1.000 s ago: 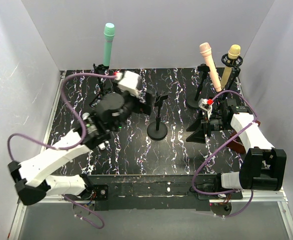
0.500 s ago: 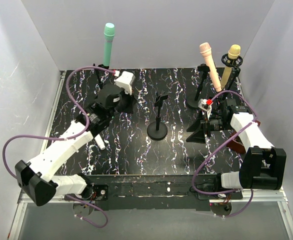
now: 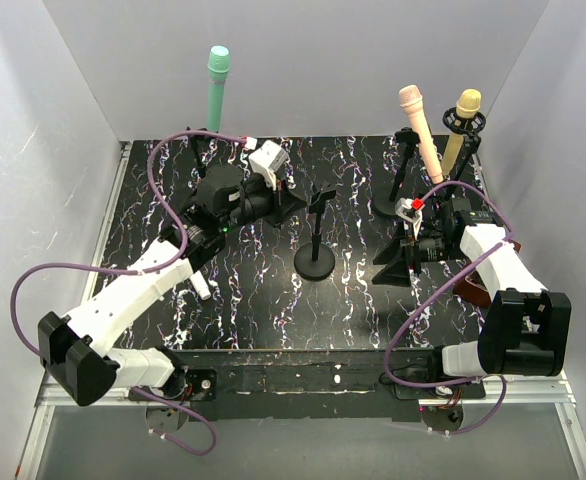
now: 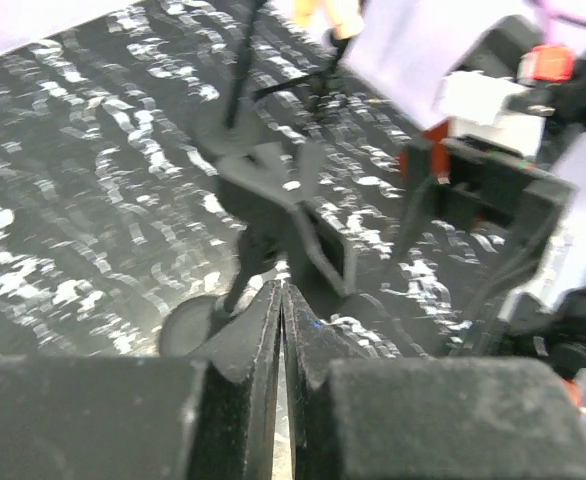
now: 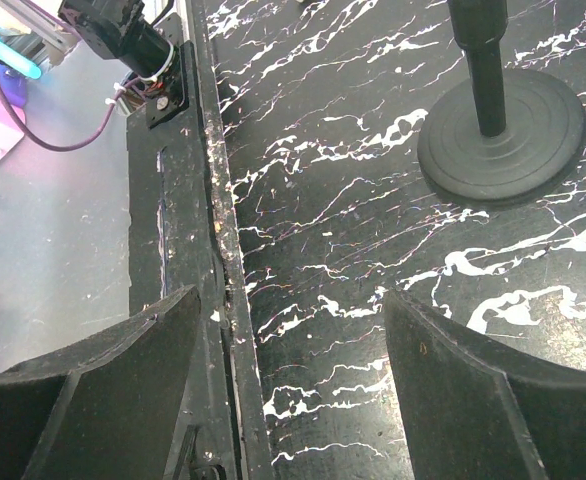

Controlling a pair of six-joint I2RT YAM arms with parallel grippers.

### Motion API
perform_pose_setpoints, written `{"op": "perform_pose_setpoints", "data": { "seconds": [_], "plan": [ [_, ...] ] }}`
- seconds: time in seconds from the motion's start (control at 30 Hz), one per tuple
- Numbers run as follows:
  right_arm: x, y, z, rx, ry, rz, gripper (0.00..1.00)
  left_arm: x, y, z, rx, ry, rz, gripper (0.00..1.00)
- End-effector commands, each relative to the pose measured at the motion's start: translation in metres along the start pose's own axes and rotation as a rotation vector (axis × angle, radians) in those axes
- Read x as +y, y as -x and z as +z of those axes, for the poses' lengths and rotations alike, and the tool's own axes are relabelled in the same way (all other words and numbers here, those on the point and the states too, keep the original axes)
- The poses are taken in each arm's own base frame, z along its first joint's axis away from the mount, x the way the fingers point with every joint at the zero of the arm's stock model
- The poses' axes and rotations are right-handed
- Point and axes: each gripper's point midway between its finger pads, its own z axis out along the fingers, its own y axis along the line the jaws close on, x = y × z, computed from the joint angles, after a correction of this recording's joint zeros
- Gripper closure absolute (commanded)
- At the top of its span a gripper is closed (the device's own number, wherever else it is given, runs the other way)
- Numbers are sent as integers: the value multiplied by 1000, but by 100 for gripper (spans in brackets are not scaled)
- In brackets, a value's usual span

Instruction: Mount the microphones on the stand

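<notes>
Black, white-veined surface (image 3: 353, 300) inside pale walls (image 3: 313, 60); teal microphone (image 3: 215, 95) stands upright (rounded head); left hand (image 4: 281, 300) pressed together, right hand (image 5: 291, 310) apart.

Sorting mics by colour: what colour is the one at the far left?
The mic is teal-green; the top external view shows it best.

The table (image 3: 263, 290) is black with white marble veining, smooth with a faint sheen. The teal-green microphone (image 3: 217, 80), at 11 o'clock, looks like matt plastic. The stand base (image 5: 533, 130) is smooth matt black. The pads (image 5: 103, 380) of the right tool (image 5: 291, 298) look black and finely grainy.
</notes>
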Motion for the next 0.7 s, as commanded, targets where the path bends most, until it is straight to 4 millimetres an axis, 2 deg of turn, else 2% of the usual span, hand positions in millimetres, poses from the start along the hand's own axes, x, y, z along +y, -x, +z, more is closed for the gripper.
{"op": "perform_pose_setpoints", "data": {
  "seconds": [0.0, 0.07, 0.1, 0.13, 0.27, 0.47, 0.57, 0.6, 0.67],
  "plan": [
    [1, 5, 0, -1, 5, -14, 20, -56, 2, 7, -17, -330, -33, 80],
    [1, 5, -1, 0, 4, -18, 20, -75, -6, 12, 5, -438, -46, 46],
    [1, 4, -1, 2, 3, -15, 20, -80, -7, 12, 3, -456, -44, 36],
    [0, 5, -1, 3, 0, -21, 20, -84, -9, 11, -1, -480, -46, 30],
    [1, 4, -1, 5, 1, -23, 20, -95, -2, -1, -49, -545, -41, 22],
    [0, 3, -1, 8, 4, -16, 20, -100, 1, -14, -49, -565, -7, 21],
    [0, 2, -1, 11, -1, -26, 20, -89, 4, -24, -57, -499, 82, 20],
    [0, 1, -1, 12, -2, -26, 20, -83, 0, -28, -36, -476, 107, 19],
    [0, 1, -1, 13, -3, -28, 20, -74, 2, -39, -40, -428, 181, 12]
  ]
}}
